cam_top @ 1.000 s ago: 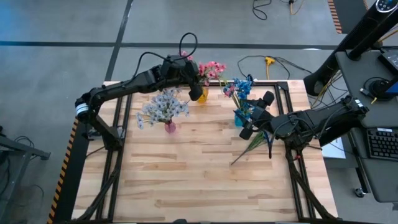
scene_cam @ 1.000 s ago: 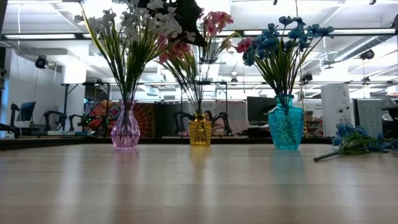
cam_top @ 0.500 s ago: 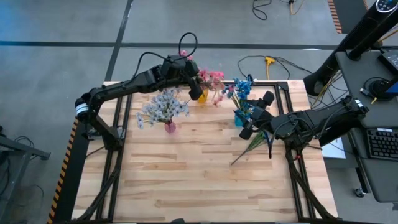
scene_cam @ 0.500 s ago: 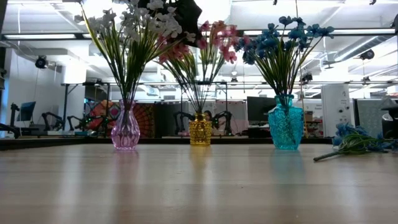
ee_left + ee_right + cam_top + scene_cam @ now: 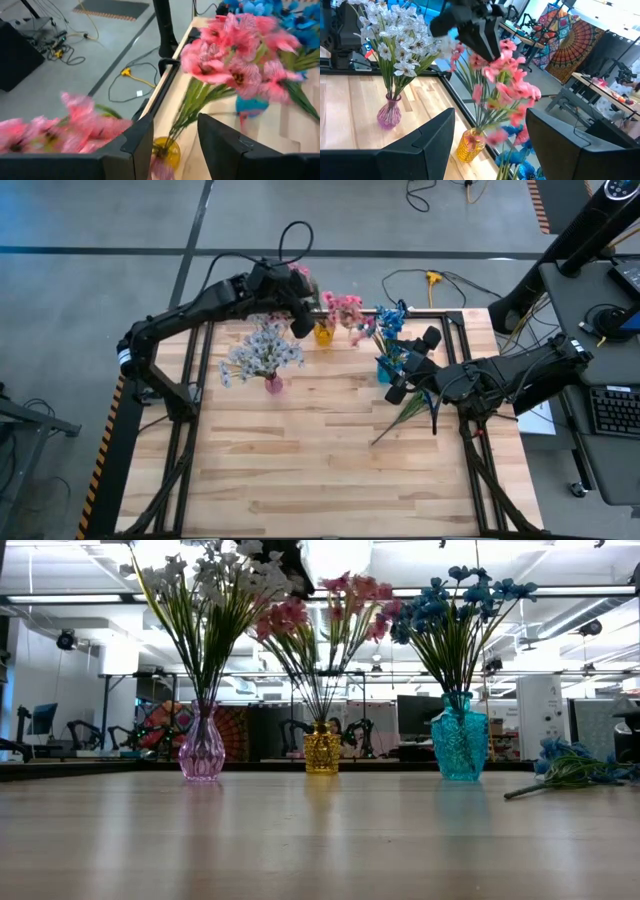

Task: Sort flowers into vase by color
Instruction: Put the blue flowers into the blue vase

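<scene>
Flowers: pink sprigs (image 5: 343,308) stood in your yellow vase (image 5: 323,334) at the tabletop's (image 5: 300,460) far edge. Left tool (image 5: 301,326) hovered above them, fingers parted, empty. Low view cut it off. Right tool (image 5: 394,392) waited, half open, at the teal vase, partly hiding it.

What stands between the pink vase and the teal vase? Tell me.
The yellow vase with pink flowers stands between the pink vase and the teal vase, as the low view shows; the high view places it farther back than both.
</scene>
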Robot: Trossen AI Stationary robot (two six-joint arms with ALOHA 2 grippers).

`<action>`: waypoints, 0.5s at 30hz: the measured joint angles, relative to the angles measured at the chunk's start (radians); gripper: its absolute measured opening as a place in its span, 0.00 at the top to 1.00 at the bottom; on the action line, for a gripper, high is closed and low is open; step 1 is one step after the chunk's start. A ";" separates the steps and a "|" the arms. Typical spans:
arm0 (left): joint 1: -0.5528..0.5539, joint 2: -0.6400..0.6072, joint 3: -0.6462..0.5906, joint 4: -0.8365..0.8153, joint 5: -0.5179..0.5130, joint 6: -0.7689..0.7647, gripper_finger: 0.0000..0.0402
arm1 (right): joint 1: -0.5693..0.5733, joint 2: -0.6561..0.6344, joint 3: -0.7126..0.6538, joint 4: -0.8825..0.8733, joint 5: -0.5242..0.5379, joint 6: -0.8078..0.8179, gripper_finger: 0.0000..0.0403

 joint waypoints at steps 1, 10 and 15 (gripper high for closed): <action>-0.003 0.000 0.020 -0.027 0.000 -0.001 0.66 | 0.000 0.000 0.000 0.000 0.000 0.002 0.41; -0.081 0.000 0.234 -0.172 0.000 0.080 0.66 | 0.001 -0.001 0.000 -0.001 0.002 0.109 0.41; -0.205 -0.047 0.272 -0.201 0.000 0.140 0.66 | 0.032 0.002 0.070 -0.132 -0.016 0.302 0.41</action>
